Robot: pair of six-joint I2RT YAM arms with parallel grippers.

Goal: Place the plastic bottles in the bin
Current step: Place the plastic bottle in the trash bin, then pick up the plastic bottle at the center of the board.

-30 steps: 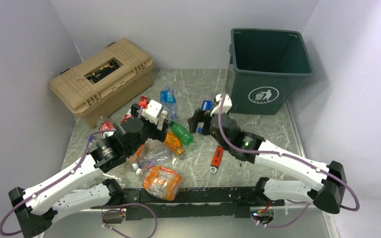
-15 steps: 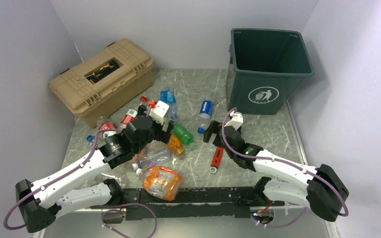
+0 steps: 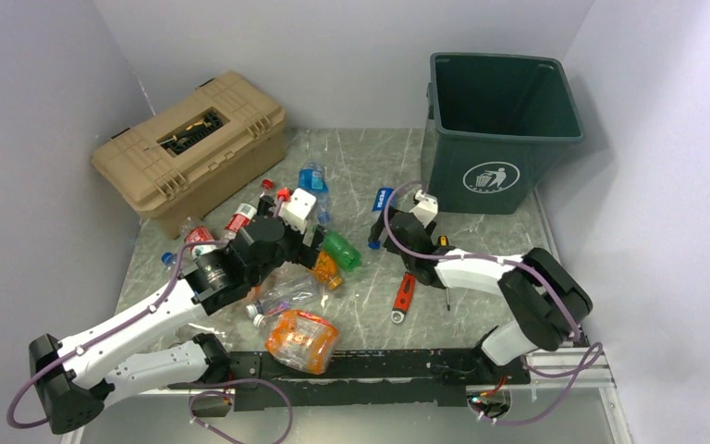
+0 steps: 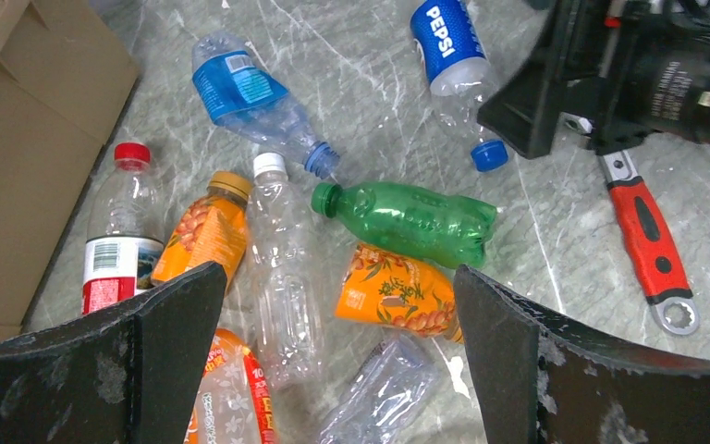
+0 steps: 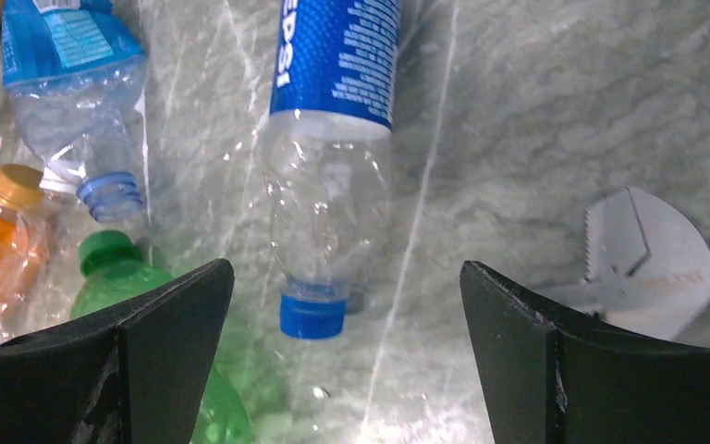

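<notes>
Several plastic bottles lie mid-table. A Pepsi bottle (image 3: 384,202) (image 5: 333,139) (image 4: 448,46) with a blue cap (image 5: 312,314) lies just ahead of my open, empty right gripper (image 3: 381,237) (image 5: 344,268), which hovers low over its cap end. My left gripper (image 3: 312,242) (image 4: 337,277) is open and empty above a green bottle (image 3: 340,250) (image 4: 407,222), an orange-label bottle (image 3: 325,268) (image 4: 393,291) and clear crushed bottles (image 3: 287,289) (image 4: 282,277). The dark green bin (image 3: 504,139) stands at the back right.
A tan toolbox (image 3: 189,148) sits at the back left. A red-handled wrench (image 3: 405,294) (image 4: 652,245) and a screwdriver (image 3: 444,266) lie by the right arm. A blue-label bottle (image 3: 312,180) (image 4: 245,88), red-label bottles (image 3: 238,220) and a large orange bottle (image 3: 301,339) lie around.
My right arm folded in and its gripper moved down onto the Pepsi bottle's cap end. My left gripper shifted slightly right a second ago, then held still.
</notes>
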